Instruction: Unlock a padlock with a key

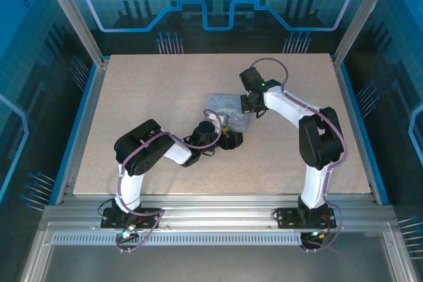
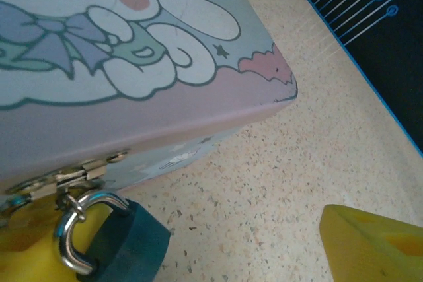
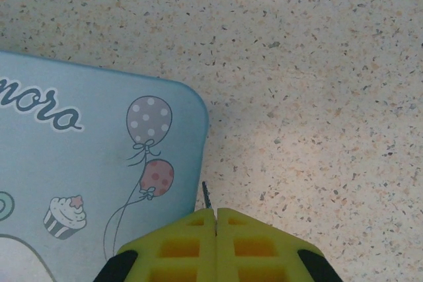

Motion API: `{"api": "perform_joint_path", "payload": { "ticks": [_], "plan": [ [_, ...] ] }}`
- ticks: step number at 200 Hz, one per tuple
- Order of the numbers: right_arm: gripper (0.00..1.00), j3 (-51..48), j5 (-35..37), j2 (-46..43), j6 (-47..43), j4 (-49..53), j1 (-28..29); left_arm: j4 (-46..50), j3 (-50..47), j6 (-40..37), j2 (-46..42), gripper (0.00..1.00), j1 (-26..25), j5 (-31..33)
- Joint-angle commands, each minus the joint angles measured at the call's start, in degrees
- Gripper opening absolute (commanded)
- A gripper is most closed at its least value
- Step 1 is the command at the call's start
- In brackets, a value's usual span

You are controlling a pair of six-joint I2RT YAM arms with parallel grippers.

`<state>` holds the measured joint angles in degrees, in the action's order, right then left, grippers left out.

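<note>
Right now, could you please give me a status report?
Left hand open around the padlock. Right hand shut on the key. Padlock hangs from hasp on tin.

Mostly hidden: key (image 3: 205,194) (tip shows); padlock (image 2: 129,242) cropped.

The tin (image 2: 132,64) has a smooth printed skin with a soft satin sheen and a hasp (image 2: 73,177) of thin bright metal, while the padlock (image 2: 129,246) pairs a matt, dark teal-grey body with a polished, mirror-bright shackle (image 2: 66,236). The table (image 3: 317,84) is a pale speckled top, matt and fine-grained like stone composite or laminate. The right hand (image 3: 216,214) is yellow moulded plastic, dull and faintly grainy, and the key (image 3: 205,194) is a thin sliver of dark-looking metal.
</note>
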<state>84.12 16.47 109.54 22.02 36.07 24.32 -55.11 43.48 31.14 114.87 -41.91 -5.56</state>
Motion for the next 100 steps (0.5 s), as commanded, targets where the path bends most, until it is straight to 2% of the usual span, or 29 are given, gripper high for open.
{"api": "perform_joint_path", "payload": {
  "ticks": [1,29,52,66,77,100],
  "plan": [
    [0.00,0.6,-2.4,-0.2,0.7,0.5,1.0,-3.8,0.7,1.5,0.9,0.75,0.4,-3.4],
    [0.00,0.7,-3.2,0.1,1.2,0.1,1.2,-3.2,-0.3,1.7,0.2,0.76,1.0,-3.7],
    [0.00,0.8,-3.3,0.4,1.3,0.1,1.3,-2.0,-0.9,2.0,-0.6,0.69,1.6,-4.5],
    [0.00,1.0,-3.4,0.4,1.3,0.1,1.3,-1.5,-1.7,2.1,-1.1,0.68,2.1,-4.6],
    [0.00,1.0,-3.4,0.4,1.3,0.1,1.3,-1.2,-2.3,2.2,-1.4,0.62,2.5,-4.9],
    [0.00,1.0,-3.5,0.4,1.4,0.0,1.3,0.1,-2.9,2.3,-2.0,0.56,3.3,-5.7]
  ]
}}
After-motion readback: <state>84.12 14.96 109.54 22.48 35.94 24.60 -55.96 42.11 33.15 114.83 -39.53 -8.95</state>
